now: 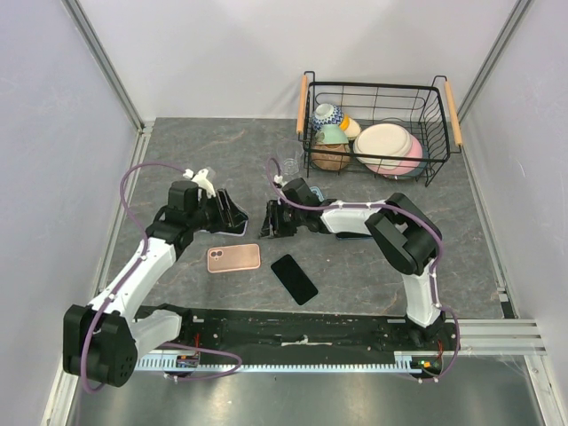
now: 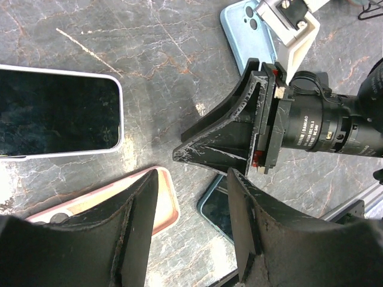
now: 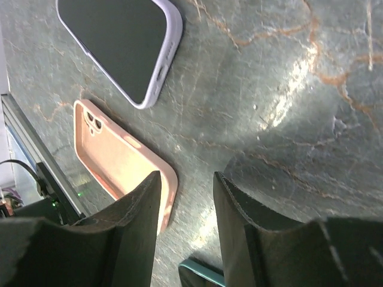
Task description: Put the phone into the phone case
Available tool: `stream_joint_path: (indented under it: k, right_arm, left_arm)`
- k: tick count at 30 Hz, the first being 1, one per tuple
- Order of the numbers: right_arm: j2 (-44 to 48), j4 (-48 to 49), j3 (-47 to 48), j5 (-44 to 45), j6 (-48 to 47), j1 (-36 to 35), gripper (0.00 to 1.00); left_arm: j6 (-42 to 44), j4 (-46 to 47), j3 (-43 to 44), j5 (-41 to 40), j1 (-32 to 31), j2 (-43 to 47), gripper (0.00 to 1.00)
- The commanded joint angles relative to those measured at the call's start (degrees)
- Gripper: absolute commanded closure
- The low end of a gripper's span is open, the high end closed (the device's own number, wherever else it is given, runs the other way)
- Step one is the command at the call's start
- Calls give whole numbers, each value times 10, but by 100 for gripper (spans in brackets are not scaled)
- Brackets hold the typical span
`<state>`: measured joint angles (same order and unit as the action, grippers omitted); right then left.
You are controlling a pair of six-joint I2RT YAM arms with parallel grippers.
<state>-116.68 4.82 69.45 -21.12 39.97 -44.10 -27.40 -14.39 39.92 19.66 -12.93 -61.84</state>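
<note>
The empty pink phone case [image 1: 233, 258] lies hollow side up on the dark marble table, and also shows in both wrist views [image 2: 169, 203] [image 3: 114, 161]. A black phone with a teal edge [image 1: 294, 279] lies screen up just right of it, apart from it [image 2: 215, 210] [image 3: 200, 276]. My left gripper [image 1: 236, 216] [image 2: 191, 176] hovers open above the case's far side with nothing between its fingers. My right gripper [image 1: 271, 226] [image 3: 187, 176] faces it from the right, open and empty, over bare table between case and phone.
A second phone in a white-lavender case [image 2: 57, 113] [image 3: 119, 42] lies screen up under the left gripper. A light-blue phone [image 2: 245, 30] lies face down near the right arm. A wire basket [image 1: 380, 87] of bowls and plates stands at the back right. Walls close both sides.
</note>
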Motion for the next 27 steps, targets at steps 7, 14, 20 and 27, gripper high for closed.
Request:
stream_joint_path:
  k: [7,14,20,27]
  right_arm:
    - [10,-41,-14,-30,-43,-14,56]
    - [-5,-78,0,-36,-62,-35,59]
    - [-23,-134,29,34,-83,-59,71]
    - [-43,-156,44,72,-84,-63,95]
  left_arm:
    - [2,36,-6,16,3,-24,43]
    - [2,40,-15,20,3,-26,43]
    - [2,41,-13,17,3,-26,43]
    - [2,37,-15,20,2,-11,43]
